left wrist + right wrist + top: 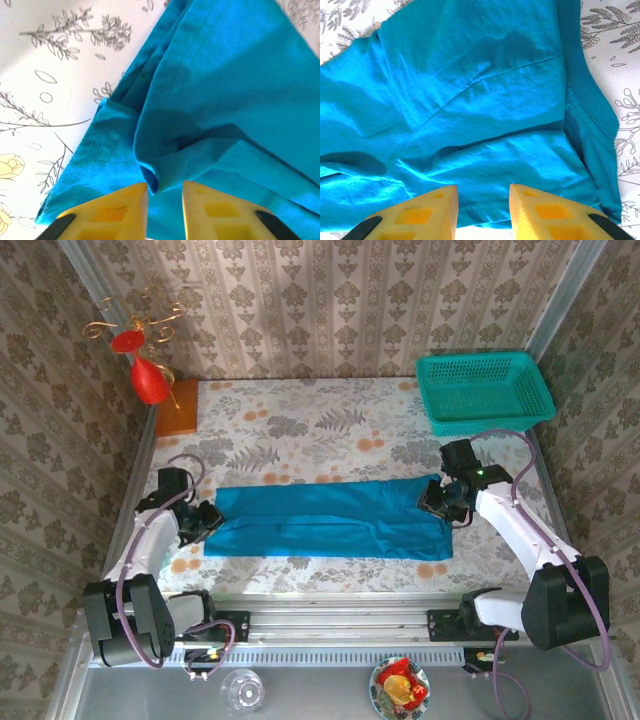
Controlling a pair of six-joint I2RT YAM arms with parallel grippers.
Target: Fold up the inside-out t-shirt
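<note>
One blue inside-out t-shirt, folded lengthwise

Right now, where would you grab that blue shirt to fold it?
Probably its two short ends, from outside: the shirt lies flat as a long strip. Left end effector takes the raised fold lip, right end effector the near edge.

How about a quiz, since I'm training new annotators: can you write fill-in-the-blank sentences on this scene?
1. The t-shirt lying in a long strip on the table is ____ in colour.
2. The teal mesh basket stands at the table's far ____ corner.
3. The fingers of the right gripper are ____ in colour.
Missing words: blue; right; yellow.
</note>
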